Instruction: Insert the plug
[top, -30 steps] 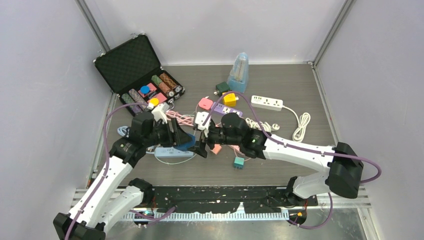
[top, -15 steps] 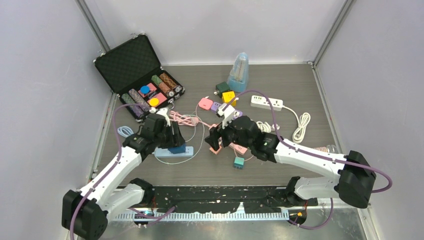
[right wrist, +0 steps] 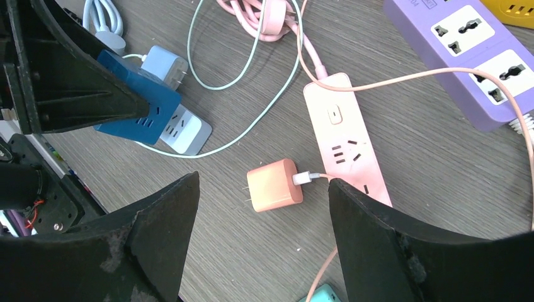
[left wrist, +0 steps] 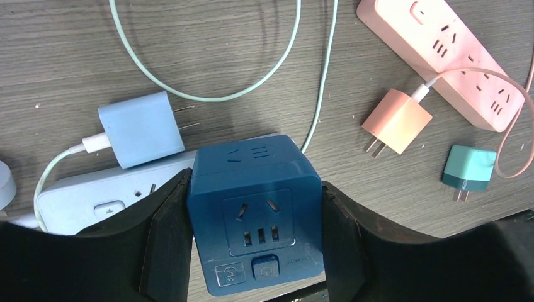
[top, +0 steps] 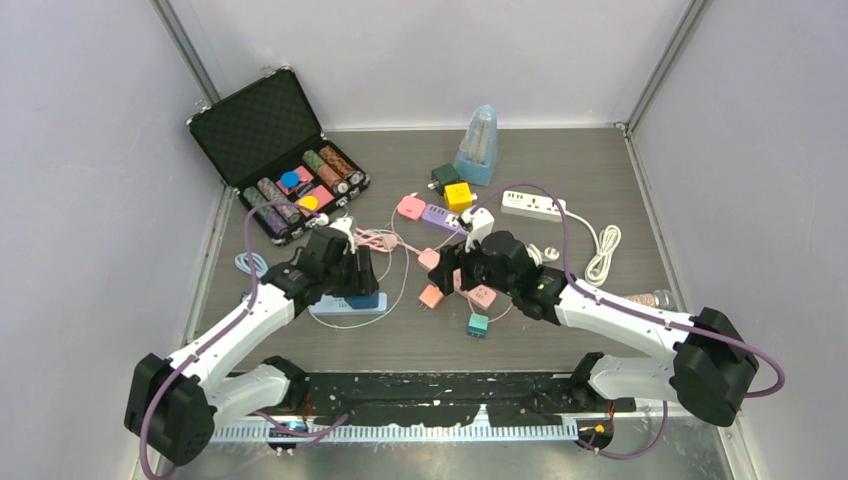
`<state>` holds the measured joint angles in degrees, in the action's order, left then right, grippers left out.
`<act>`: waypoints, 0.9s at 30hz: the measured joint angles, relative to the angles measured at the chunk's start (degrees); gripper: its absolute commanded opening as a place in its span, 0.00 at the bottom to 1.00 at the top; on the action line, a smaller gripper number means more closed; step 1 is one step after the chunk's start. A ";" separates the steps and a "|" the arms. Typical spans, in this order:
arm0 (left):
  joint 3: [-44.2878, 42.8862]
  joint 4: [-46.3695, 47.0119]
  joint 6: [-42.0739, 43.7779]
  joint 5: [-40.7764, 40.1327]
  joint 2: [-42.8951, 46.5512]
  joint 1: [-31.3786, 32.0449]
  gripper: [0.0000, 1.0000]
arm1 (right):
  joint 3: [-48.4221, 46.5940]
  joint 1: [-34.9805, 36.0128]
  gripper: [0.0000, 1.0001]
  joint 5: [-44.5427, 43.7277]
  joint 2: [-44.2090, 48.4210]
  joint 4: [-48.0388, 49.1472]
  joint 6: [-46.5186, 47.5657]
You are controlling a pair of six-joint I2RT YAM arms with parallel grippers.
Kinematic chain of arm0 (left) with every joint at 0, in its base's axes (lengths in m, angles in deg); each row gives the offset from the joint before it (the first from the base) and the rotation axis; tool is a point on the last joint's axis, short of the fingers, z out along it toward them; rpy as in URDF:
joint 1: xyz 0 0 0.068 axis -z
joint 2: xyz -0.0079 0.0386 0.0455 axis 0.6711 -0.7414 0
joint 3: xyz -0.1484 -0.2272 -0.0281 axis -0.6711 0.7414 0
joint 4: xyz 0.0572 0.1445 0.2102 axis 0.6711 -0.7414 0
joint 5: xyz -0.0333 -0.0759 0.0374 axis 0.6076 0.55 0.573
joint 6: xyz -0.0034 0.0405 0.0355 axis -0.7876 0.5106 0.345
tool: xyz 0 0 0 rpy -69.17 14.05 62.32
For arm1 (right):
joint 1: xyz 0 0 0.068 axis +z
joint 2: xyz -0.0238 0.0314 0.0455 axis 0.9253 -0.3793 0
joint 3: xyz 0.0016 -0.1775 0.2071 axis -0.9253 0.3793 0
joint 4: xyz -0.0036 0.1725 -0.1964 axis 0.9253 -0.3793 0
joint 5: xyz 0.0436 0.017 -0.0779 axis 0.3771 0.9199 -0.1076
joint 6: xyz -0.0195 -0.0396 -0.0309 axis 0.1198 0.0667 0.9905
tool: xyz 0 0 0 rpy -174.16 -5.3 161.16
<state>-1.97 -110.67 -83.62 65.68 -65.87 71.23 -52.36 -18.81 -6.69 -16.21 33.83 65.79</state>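
Left hand [left wrist: 255, 251] clamps blue cube socket [left wrist: 252, 182], seemingly atop pale strip [left wrist: 82, 198]; right hand [right wrist: 263, 180] gapes above orange plug [right wrist: 277, 189].

Right gripper [right wrist: 261, 181] drew back rightward from the dark blue plastic cube socket [left wrist: 255, 211]. Now above the peach square charger plug [right wrist: 274, 185].
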 measured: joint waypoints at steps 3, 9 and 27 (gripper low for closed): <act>-1.22 -1.29 -0.28 -0.37 -1.01 0.35 0.00 | 0.07 -0.20 0.79 0.00 0.00 -0.02 -0.76; -4.17 -3.87 -1.84 -0.35 -3.04 0.52 0.00 | 0.17 -0.44 0.79 0.04 -0.02 -0.04 -1.84; -10.91 -12.41 -5.03 0.98 -11.96 2.08 0.00 | 0.28 -2.14 0.79 0.17 -2.27 -1.38 -4.59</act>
<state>-12.88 -123.08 -88.65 66.67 -77.82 73.31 -52.08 -20.95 -6.52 -18.48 32.45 61.20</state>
